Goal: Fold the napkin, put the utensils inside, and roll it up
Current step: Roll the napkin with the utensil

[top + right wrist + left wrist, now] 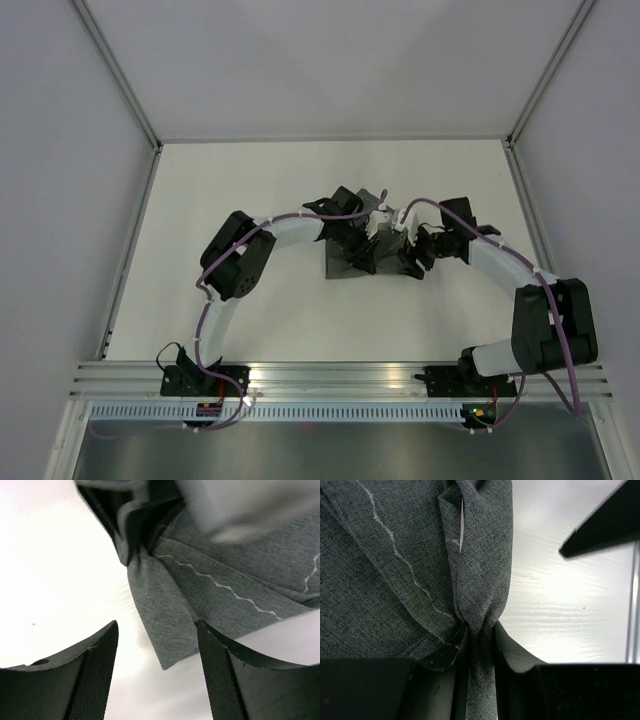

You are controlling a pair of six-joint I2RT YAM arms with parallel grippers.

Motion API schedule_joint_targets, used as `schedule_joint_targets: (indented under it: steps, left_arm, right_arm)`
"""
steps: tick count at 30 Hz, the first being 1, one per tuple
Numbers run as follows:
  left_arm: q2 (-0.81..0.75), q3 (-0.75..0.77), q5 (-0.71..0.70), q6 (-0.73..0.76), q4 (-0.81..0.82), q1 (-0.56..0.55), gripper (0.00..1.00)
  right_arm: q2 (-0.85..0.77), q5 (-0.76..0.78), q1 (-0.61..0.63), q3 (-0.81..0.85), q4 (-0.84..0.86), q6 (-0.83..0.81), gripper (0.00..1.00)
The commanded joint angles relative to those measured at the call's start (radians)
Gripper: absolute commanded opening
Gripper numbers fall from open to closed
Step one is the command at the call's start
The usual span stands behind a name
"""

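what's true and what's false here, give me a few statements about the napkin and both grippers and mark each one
1. The left gripper is shut on a bunched fold of the napkin. True.
2. The right gripper is clamped on the napkin. False: its jaws stand open, with a corner of the napkin between them, not gripped.
3. The napkin lies flat and fully spread on the table. False: it is gathered and creased where the left gripper pinches it.
4. A light stitched line runs across the grey cloth. True.
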Motion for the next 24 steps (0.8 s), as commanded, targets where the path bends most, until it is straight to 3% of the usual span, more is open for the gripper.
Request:
schedule_joint_targets:
  steps: [1,8,24]
  left_arm:
    - [0.129,-0.01,0.047,-0.042,-0.291,-0.018,0.03]
    - [0.166,0.096,0.087,-0.065,-0.358,-0.018,0.02]
    - [0.195,0.162,0.087,-0.098,-0.395,-0.018,0.02]
  right_arm:
    - [-0.107,0.142,0.116,-0.149,0.297,-0.036,0.7]
    - [-0.15,0.388,0.318,-0.274,0.503,0.002,0.71]
    - [-0.1,0.4,0.415,-0.272,0.404,-0.029,0.65]
